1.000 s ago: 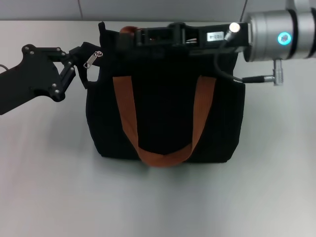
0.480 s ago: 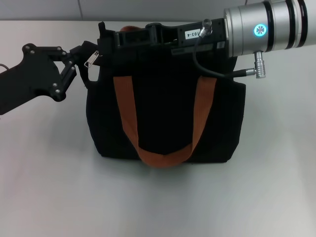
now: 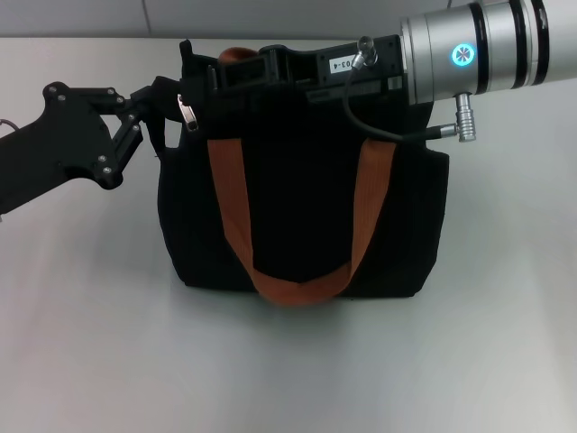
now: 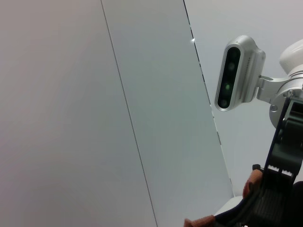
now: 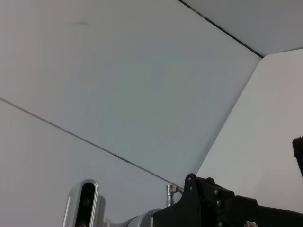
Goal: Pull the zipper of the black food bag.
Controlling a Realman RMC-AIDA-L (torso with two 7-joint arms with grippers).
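Since a second ago: right arm and right gripper [image 3: 236, 70] shifted leftward along the top edge of the black food bag [image 3: 302, 203], gripper body now spanning from above the left orange-brown strap [image 3: 233, 206] toward the bag's left top corner, silver wrist cylinder [image 3: 487, 45] now further in over the right top corner. Zipper [image 3: 187, 111] pull tab, earlier tilted outward just past the left corner beside the left gripper [image 3: 158, 101], now hanging nearly upright and sitting a little further in over the bag's face. Cable [image 3: 383, 122] under the wrist now looped lower across the top of the right strap.
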